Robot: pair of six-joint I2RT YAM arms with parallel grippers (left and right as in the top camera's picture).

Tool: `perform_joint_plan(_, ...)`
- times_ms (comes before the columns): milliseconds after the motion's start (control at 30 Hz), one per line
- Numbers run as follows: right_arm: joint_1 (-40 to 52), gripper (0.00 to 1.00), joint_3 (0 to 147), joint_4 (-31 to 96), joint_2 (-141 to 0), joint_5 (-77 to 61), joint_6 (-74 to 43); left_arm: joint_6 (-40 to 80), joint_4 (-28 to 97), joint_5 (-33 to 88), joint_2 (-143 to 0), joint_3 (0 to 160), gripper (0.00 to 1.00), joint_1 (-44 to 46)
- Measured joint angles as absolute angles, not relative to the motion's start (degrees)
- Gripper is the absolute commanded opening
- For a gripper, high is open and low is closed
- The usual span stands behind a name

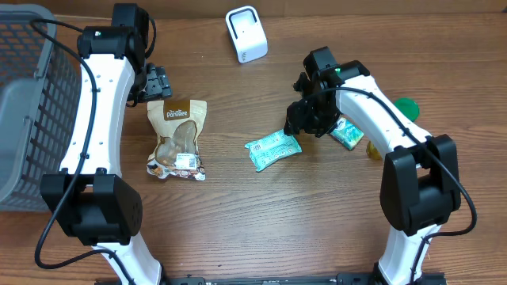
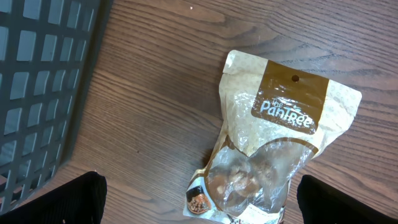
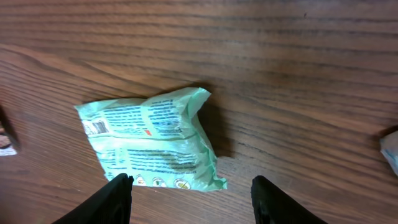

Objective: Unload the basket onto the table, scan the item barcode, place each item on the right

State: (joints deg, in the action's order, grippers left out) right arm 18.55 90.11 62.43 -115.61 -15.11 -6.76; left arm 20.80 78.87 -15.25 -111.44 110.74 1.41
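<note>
Lying just ahead of the parted, empty right fingers [image 3: 115, 199]: the green packet [image 3: 152, 140]; left fingers [image 2: 56, 199] wide above the pouch [image 2: 280, 124].

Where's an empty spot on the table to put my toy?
The table is bare between the brown pouch and the green packet, and in front of both. It's crowded around the right hand, beside the packet.

crumpled green packet [image 3: 152, 140] lies flat, barcode [image 3: 96, 127] facing up.
</note>
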Motion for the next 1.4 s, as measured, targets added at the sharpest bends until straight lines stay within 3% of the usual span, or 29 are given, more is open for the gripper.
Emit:
perform_joint_plan(867,19.5,0.57,76.6,46.3,-115.9,-25.2,-9.0,20.8,78.8,-15.3,-111.4,110.7,0.99,1.4)
perform_joint_plan(1400,24.8,0.72,76.5,45.0,-115.9,-27.5,-9.0,20.8,78.8,-15.3,-111.4,110.7,1.00,1.4)
